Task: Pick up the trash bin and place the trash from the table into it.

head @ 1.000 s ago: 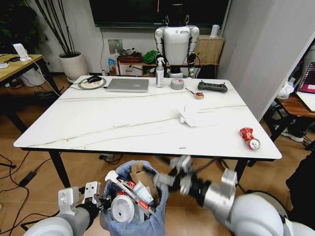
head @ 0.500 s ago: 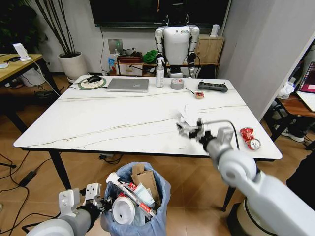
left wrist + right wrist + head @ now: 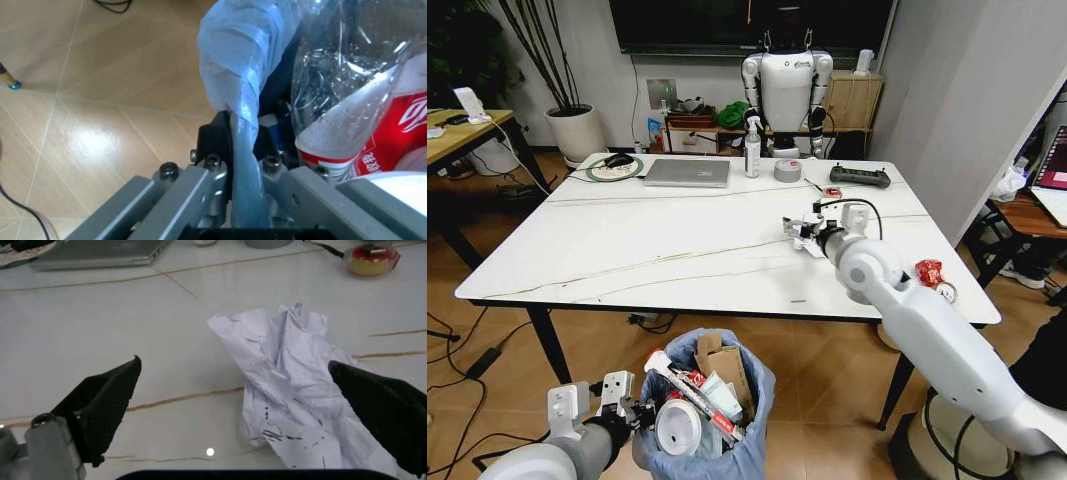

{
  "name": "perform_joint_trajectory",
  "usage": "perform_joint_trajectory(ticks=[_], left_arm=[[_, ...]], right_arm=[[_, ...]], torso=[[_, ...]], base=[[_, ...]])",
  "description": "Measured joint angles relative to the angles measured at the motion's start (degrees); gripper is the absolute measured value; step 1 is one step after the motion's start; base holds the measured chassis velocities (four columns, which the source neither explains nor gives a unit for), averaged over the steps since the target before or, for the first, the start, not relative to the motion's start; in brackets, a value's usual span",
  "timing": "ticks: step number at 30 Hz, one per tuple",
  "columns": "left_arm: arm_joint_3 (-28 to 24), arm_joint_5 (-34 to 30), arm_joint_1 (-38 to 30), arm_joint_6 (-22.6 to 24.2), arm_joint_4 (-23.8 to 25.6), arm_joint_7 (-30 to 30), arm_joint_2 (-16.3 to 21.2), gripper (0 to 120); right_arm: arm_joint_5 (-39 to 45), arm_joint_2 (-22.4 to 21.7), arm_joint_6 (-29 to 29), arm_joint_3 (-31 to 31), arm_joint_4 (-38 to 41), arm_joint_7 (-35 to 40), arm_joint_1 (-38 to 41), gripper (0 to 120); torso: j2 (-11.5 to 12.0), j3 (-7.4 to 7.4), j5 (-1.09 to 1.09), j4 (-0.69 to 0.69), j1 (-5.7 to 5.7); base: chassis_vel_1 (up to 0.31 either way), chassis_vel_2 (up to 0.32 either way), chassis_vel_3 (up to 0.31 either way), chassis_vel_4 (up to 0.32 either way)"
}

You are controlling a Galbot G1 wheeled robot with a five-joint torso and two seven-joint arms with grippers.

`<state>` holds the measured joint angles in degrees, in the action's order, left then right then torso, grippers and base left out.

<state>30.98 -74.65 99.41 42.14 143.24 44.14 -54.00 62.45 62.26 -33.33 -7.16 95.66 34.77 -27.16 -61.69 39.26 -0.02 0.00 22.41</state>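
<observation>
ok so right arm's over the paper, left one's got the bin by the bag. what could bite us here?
1. The left gripper is shut on the trash bin by a fold of its liner; thin plastic could slip or tear.
2. The right gripper is open and sits off-centre over the crumpled paper, so closing may catch only an edge.
3. The bin is heaped, with a bottle above the rim; added trash may spill.

My right gripper (image 3: 240, 390) hangs spread wide over the table (image 3: 100, 335), its fingers (image 3: 107, 395) flanking crumpled white paper (image 3: 293, 390), with a laptop (image 3: 100, 252) toward the far edge.
</observation>
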Motion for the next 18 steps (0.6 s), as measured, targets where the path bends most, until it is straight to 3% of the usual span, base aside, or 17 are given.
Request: perform_joint_trajectory(ticks=[5, 9, 18], left_arm=[[0.1, -0.1, -0.1, 0.0, 0.0, 0.0, 0.0, 0], [0.3, -0.3, -0.3, 0.0, 0.0, 0.0, 0.1, 0], [0.2, -0.7, -0.6, 0.0, 0.0, -0.1, 0.1, 0]], right_arm=[[-1.1, 3.3, -0.1, -0.8, -5.7, -0.1, 1.3, 100], [-2.6, 3.1, -0.1, -0.9, -8.3, -1.5, 1.2, 98], [-5.4, 1.2, 0.1, -0.3, -10.7, -3.5, 0.0, 69]], torso=[[0.0, 0.00, 0.00, 0.02, 0.00], [0.0, 0.00, 0.01, 0.01, 0.00], [0.0, -0.01, 0.02, 0.00, 0.00]], base=[[0.000, 0.000, 0.000, 0.000], [0.000, 0.000, 0.000, 0.000], [0.000, 0.000, 0.000, 0.000]])
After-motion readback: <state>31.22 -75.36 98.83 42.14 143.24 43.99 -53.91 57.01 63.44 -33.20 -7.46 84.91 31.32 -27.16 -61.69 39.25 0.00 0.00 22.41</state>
